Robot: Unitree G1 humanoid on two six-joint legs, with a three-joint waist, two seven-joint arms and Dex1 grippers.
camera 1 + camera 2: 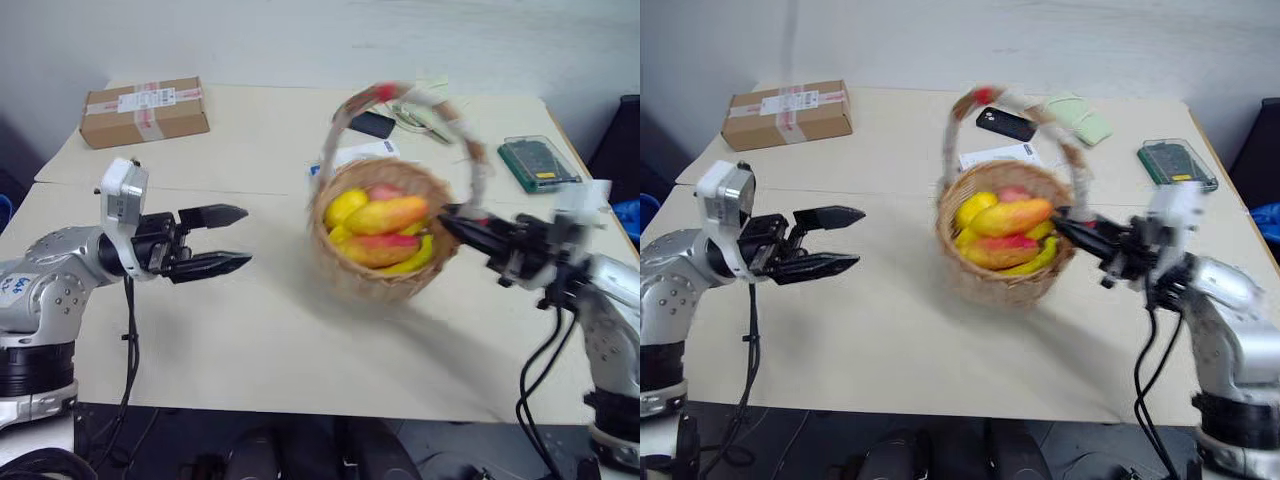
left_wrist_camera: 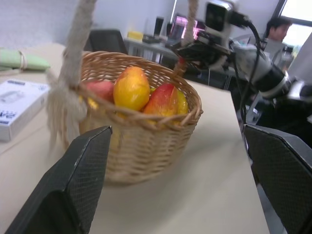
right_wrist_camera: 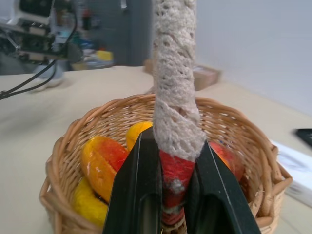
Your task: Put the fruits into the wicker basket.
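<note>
Above the table (image 1: 250,340), one basket (image 1: 375,270) hung near the middle, round, tan, woven, with a tall arched handle (image 3: 175,97) wrapped in pale cord and banded red at its foot. Inside lay the fruits (image 1: 385,215): two long glossy mango-like pieces, yellow shading to orange-red, stacked one over the other, with other yellow and red fruit around them, the exact number hard to tell. Two grippers were present. The right gripper (image 3: 174,195) was clamped on the handle's red band at the basket's rim. The left gripper (image 1: 235,238) hung apart from the basket on its other side, fingers spread wide and holding nothing. At the far side of the table: one box (image 1: 145,110), one phone (image 1: 372,124), one white carton (image 2: 19,105), one green case (image 1: 538,163). One person (image 2: 275,31) sat in the background.
</note>
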